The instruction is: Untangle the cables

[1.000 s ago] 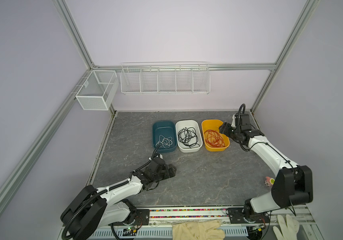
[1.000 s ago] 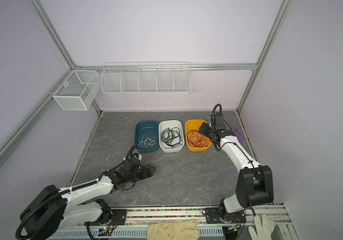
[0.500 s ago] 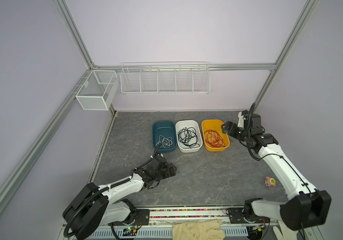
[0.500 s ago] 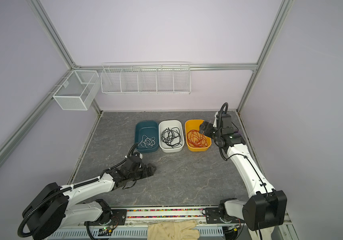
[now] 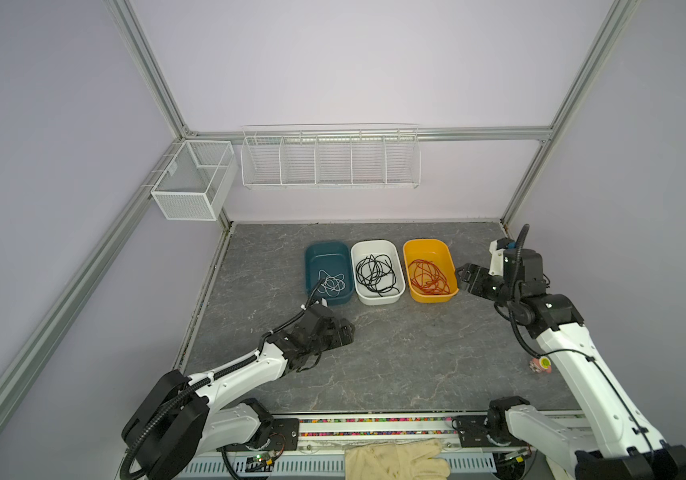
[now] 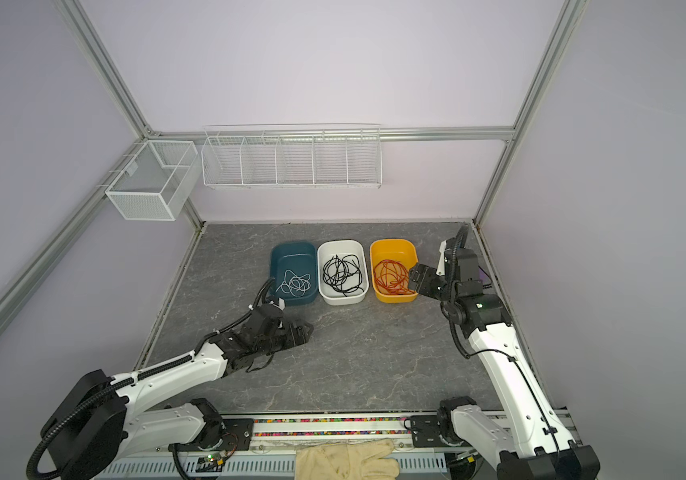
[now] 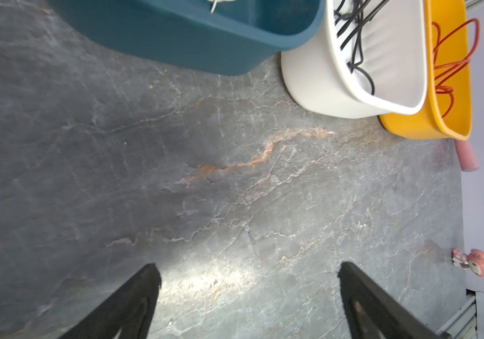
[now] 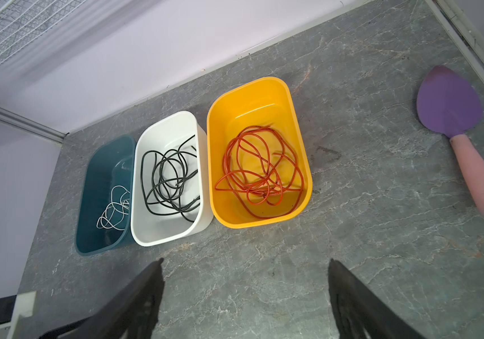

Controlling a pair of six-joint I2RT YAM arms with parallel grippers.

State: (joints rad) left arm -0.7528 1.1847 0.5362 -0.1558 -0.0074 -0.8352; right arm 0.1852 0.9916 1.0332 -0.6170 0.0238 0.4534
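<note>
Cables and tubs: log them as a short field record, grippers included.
white cable: loose coil in the teal tub
black cable: tangle in the white tub
orange cable: tangle in the yellow tub
table: holds the tubs side by side
left gripper: open, empty, over bare table
right gripper: open, empty, near the yellow tub
other: purple spatula on the table

White cable point(image 8: 114, 209), black cable point(image 8: 167, 182) and red-orange cable point(image 8: 259, 173) each lie coiled in separate bins on the table point(image 8: 366, 234).
</note>
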